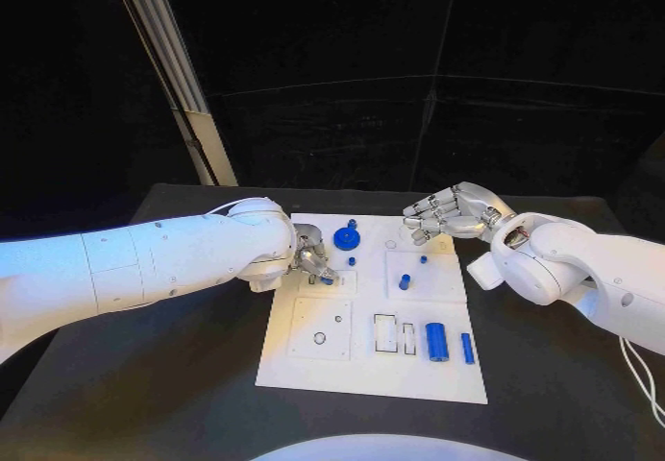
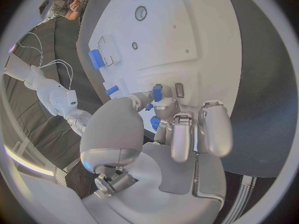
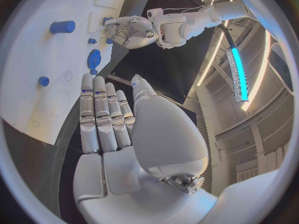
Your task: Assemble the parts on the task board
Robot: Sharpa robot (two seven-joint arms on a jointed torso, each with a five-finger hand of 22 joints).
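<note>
The task board [image 1: 372, 360] lies in the middle of the black table [image 1: 166, 384], and I place everything from this board.

The left hand [image 1: 310, 259] is over the board's far left part, low above a small square plate [image 1: 329, 281] there. Its fingers [image 2: 181, 134] are bent downward and close together, and in the left wrist view a small blue part [image 2: 157, 92] stands right at the fingertips. The part seems pinched between thumb and a finger, but I cannot tell surely if it is held or only touched.

The right hand [image 1: 451, 216] hangs over the far right corner of the board. It holds nothing: the fingers [image 3: 99, 114] lie straight side by side, with the thumb [image 3: 142, 87] a little apart from them, and they do not touch the board.

On the board's far edge, between the two hands, sits a round blue gear [image 1: 347, 237] (a small blue knob is just behind it). A short blue peg [image 1: 405, 281] stands on the right half of the board, on a square plate. Near the board's front right there is a thick blue cylinder [image 1: 436, 342] lying flat, and beside it, closer to the right edge, a thinner blue bar [image 1: 467, 348]. Left of the cylinder are two white rectangular slots [image 1: 395, 334], and further left a square plate with a round hole [image 1: 320, 338].
</note>
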